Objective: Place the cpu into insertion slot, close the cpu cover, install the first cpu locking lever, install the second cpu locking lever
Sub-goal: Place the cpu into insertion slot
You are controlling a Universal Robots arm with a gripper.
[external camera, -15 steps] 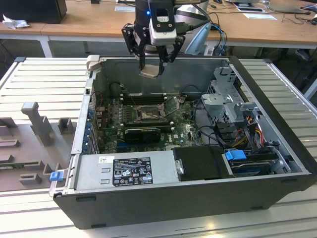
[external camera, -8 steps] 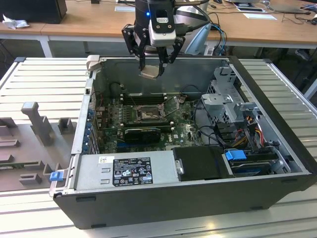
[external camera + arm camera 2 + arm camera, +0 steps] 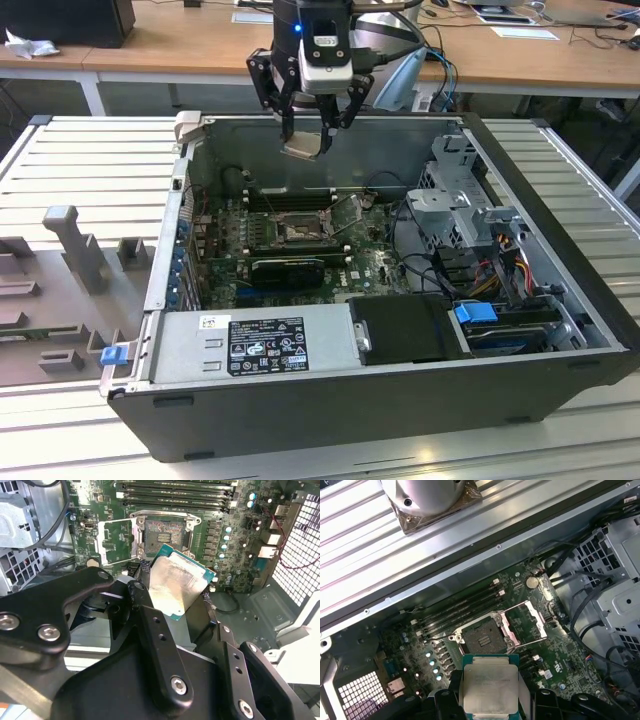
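jaws of the gripper (image 3: 305, 140) pinch the cpu (image 3: 177, 582) by opposite edges, well above the open insertion slot (image 3: 482, 639). light, stiff, thin; its underside, hidden here, is probably delicate, so edges suit.

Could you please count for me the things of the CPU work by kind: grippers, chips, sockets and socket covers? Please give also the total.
gripper: 1, shut on the chip
cpu: 1, held above the case, not yet seated
insertion slot: 1, empty
cpu cover: 1, swung open beside the slot
Total: 4
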